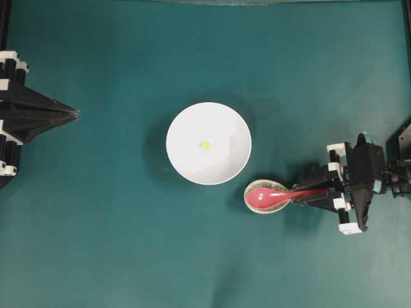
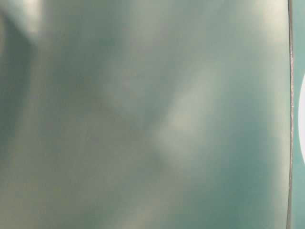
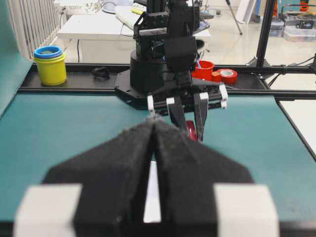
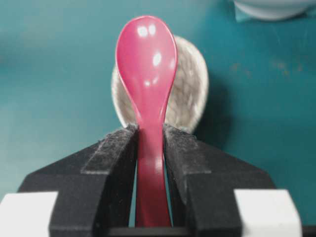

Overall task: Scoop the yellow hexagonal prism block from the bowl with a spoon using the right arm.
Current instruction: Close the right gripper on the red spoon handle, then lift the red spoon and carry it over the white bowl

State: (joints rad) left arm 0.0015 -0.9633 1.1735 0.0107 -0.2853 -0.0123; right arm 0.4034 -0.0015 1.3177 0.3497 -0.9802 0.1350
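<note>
A teal table mat (image 1: 115, 244) carries a small speckled oval dish (image 4: 190, 89), and past its far edge stand a yellow tub (image 3: 51, 68) with a blue lid, a red cup (image 3: 205, 69) and a roll of red tape (image 3: 227, 76).

table-level view: all blur, teal haze.
bowl (image 4: 274, 7): cut by right wrist view's top edge.
spoon (image 3: 191, 131): mostly in plain view, held in the right gripper (image 3: 189, 132).

Both arms black, white fittings; hand (image 4: 149, 148) fingers foam-faced, tapering, white blocks behind.
</note>
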